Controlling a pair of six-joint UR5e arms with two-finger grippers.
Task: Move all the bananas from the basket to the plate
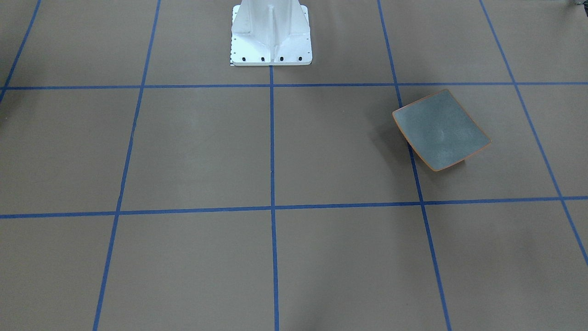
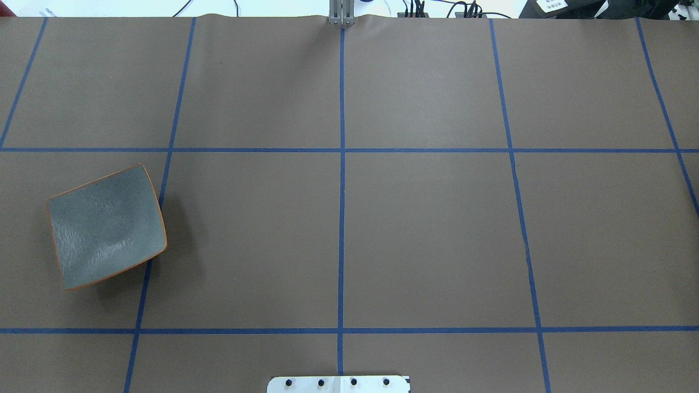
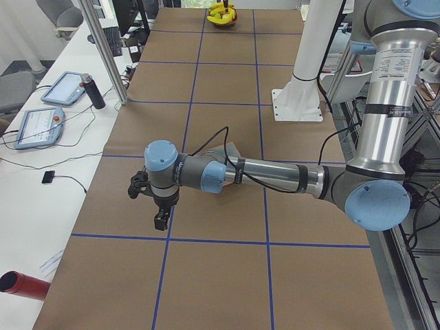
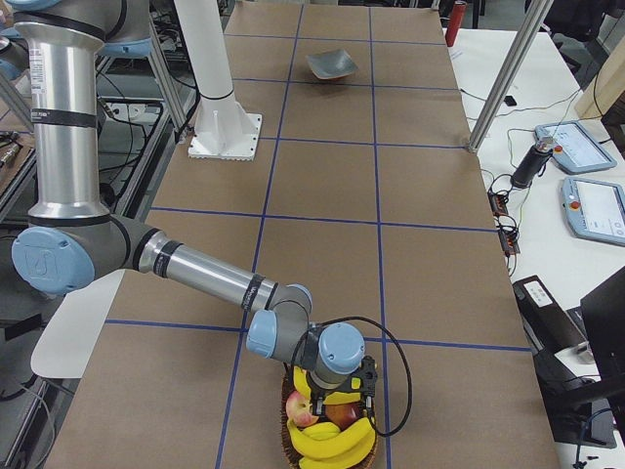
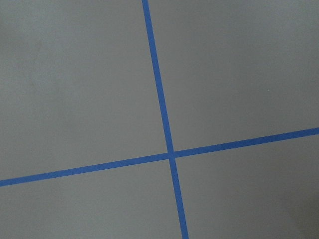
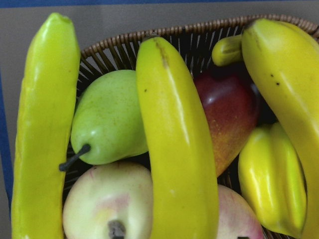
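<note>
Directly under the right gripper (image 4: 339,396) lay the glossy, bright yellow curved bananas (image 6: 172,144), heaped in a dark woven wicker basket (image 6: 114,47). One ran straight below the wrist camera, with another along each side of it. Packed between them, also beneath the fingers, were a green pear (image 6: 107,119), a dark red apple (image 6: 227,114) and a pale, pink-flushed apple (image 6: 107,199). This gripper's fingers stood partly open and were closing, but I could not tell whether they touched any fruit.

Well apart from those fingers, at the table's far end, sat the rectangular grey-blue plate (image 2: 104,229) with its thin orange-brown rim, bare. The left gripper (image 3: 160,220) hung pointing down over the brown paper-covered table (image 2: 426,229), above a crossing of blue tape lines (image 5: 171,154). Its opening could not be judged.

Farthest off, a white label (image 2: 551,4) beyond the table edge bore dark print too small to read
</note>
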